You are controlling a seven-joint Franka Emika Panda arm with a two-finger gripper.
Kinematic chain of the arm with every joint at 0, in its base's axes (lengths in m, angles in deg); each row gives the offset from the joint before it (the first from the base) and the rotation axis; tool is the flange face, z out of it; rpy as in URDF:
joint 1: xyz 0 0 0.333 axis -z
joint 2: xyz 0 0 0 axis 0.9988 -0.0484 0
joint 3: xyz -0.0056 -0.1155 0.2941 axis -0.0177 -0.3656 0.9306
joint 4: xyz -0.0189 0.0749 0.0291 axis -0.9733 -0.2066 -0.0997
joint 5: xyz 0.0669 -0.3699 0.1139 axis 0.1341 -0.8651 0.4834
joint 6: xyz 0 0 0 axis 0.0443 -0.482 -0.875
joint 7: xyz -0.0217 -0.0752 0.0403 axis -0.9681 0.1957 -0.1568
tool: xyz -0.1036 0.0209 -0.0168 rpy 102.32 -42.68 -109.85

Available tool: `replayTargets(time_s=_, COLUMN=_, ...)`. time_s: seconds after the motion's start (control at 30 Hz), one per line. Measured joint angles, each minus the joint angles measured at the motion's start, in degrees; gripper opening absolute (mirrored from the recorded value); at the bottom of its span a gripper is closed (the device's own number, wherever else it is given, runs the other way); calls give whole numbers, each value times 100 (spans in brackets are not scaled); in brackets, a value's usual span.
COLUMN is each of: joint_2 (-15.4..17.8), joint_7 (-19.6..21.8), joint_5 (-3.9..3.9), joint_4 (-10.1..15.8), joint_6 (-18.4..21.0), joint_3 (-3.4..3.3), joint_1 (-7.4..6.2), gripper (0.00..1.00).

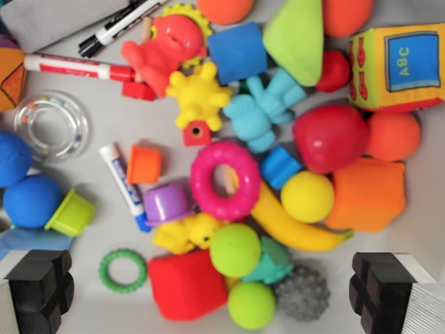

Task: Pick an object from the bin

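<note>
Red block (pixel 186 284) amid toys, between open claw (pixel 215 292) fingers

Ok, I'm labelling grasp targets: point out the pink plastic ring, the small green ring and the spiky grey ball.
pink plastic ring (pixel 206 198): wrist view, left band.
small green ring (pixel 104 273): wrist view, left rim.
spiky grey ball (pixel 304 293): wrist view, centre.

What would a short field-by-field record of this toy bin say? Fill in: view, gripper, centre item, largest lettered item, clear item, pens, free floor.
view: wrist view, looking straight down into the bin
gripper: open, fingers at the bottom corners, holding nothing
centre item: pink ring, lying over the yellow banana
largest lettered item: ABC cloth block, top right
clear item: transparent ring, left
pens: red marker and black marker, top left
free floor: around the green ring
</note>
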Motion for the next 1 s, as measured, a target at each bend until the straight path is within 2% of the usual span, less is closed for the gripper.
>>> replayTargets(time_s=0.63, joint_2=0, joint_7=-11, joint_5=0, joint_4=32, joint_6=-6, joint_3=0, joint_1=-1, gripper=100)
replayTargets(time_s=1.0, joint_2=0, joint_7=-115, joint_5=0, joint_4=217, joint_6=-178, joint_3=2, joint_1=-23, gripper=100)
